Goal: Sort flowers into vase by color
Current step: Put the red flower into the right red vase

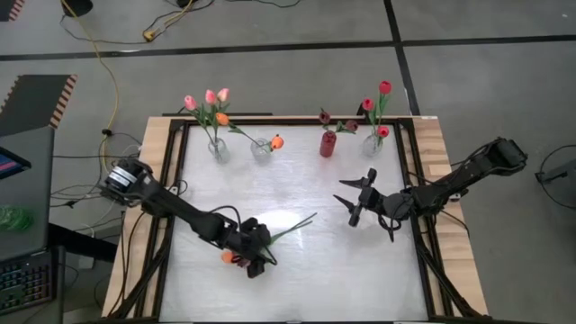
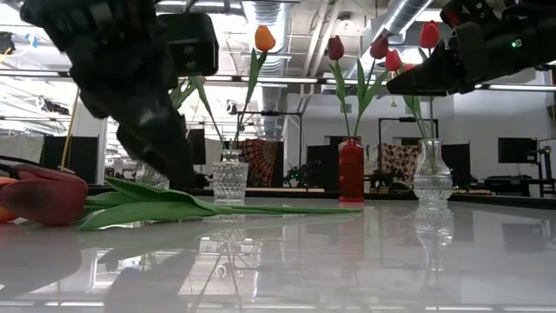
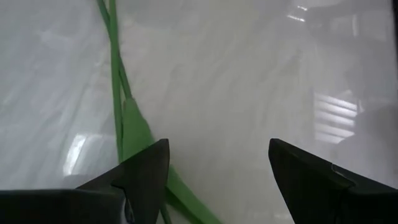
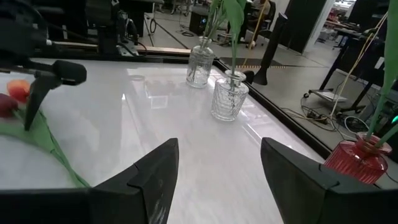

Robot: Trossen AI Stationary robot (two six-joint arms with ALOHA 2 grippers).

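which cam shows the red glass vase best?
Low view: the red glass vase stands in full side profile, unblocked, holding dark-headed tulips. High view shows it small from above; right wrist catches only part at frame edge; left wrist, nothing.

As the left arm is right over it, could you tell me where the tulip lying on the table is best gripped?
Grip the tulip by its thin stem near the leaves, coming from above with the open left gripper astride it: it lies flat, and the stem is narrow.
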